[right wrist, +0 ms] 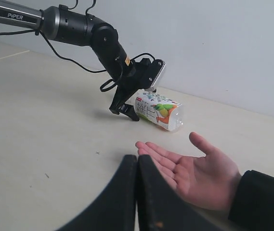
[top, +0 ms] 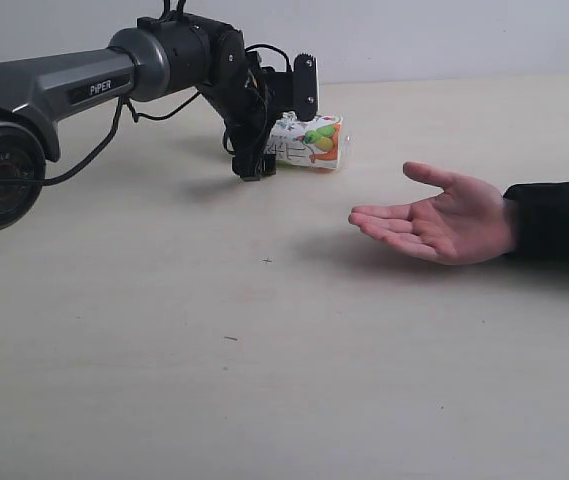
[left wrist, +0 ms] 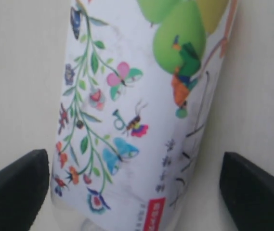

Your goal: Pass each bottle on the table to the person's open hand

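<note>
Pale cream table (top: 264, 400) bearing one fruit-print bottle (top: 312, 142) lying on its side, plus a few dark specks (top: 267, 261).

We seem to be in a robotics lab or test room. A dark grey jointed robot arm (top: 64, 90) lettered PiPER, with loose black cables (top: 164, 119) looped along it, reaches over a wide pale cream table (top: 264, 400) of faint wood grain, against a plain grey-white wall (right wrist: 233, 48).

A plain pale grey wall (top: 464, 35) stands behind the cream, wood-grained table (top: 264, 400); light is soft and even
</note>
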Robot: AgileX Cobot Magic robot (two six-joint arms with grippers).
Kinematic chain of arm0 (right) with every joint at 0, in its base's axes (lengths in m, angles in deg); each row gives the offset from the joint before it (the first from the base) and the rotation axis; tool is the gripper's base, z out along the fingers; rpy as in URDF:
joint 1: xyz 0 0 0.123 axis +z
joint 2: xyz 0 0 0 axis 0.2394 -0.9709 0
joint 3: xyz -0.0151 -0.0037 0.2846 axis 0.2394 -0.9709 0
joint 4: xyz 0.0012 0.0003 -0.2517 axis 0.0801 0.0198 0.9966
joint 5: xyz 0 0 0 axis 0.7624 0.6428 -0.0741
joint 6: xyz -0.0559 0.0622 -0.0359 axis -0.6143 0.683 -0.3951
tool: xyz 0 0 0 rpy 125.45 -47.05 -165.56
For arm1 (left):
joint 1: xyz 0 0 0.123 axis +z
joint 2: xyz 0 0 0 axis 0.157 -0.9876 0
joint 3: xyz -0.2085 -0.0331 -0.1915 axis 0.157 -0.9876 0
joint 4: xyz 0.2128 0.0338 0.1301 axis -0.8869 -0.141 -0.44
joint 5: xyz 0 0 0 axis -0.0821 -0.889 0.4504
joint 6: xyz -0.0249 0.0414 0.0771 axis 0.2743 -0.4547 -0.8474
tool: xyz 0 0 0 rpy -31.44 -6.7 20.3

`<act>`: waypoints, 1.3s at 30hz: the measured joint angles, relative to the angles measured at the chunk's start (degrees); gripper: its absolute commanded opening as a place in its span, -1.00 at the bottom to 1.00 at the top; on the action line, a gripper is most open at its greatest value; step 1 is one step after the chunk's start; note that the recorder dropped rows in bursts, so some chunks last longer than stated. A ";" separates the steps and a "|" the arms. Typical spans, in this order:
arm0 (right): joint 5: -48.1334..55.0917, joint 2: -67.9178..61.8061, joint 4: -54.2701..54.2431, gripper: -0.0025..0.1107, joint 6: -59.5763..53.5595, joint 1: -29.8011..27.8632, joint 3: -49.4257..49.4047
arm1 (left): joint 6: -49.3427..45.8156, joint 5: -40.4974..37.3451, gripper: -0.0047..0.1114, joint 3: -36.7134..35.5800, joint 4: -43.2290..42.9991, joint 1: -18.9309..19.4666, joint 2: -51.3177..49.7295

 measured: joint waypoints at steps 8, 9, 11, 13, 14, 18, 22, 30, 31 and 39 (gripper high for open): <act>0.00 0.00 0.00 -0.96 0.00 0.00 0.00 | 0.00 -0.03 0.61 0.00 0.00 0.00 0.00; 0.00 0.00 0.00 -0.96 0.00 0.00 0.00 | 0.00 -0.03 0.54 0.00 0.00 0.00 0.00; 0.00 0.00 0.00 -0.96 0.00 0.00 0.00 | 0.00 -0.27 0.26 0.00 0.00 0.00 0.00; 0.00 0.00 0.00 -0.96 0.00 0.00 0.00 | 0.00 -0.69 -0.07 0.00 0.00 0.00 -0.15; 0.00 0.00 0.00 -0.96 0.00 0.00 0.00 | 0.00 -0.91 -0.28 0.00 0.00 0.00 -0.14; 0.00 0.00 0.00 -0.96 0.00 0.00 0.00 | 0.00 -2.17 -0.91 0.00 0.00 0.00 -0.14; 0.00 0.00 0.00 -0.96 0.00 0.00 0.00 | 0.10 -2.17 -0.92 0.00 0.00 0.00 -0.14; 0.00 0.00 0.00 -0.96 0.00 0.00 0.00 | 3.76 -4.70 -0.92 -0.15 0.00 -0.22 1.53; 0.00 0.00 0.00 -0.96 0.00 0.00 0.00 | 4.59 -5.09 -0.92 -0.13 0.00 -0.22 1.98; 0.00 0.00 0.00 -0.96 0.00 0.00 0.00 | 11.22 -9.06 -0.92 -0.13 0.00 -0.58 7.92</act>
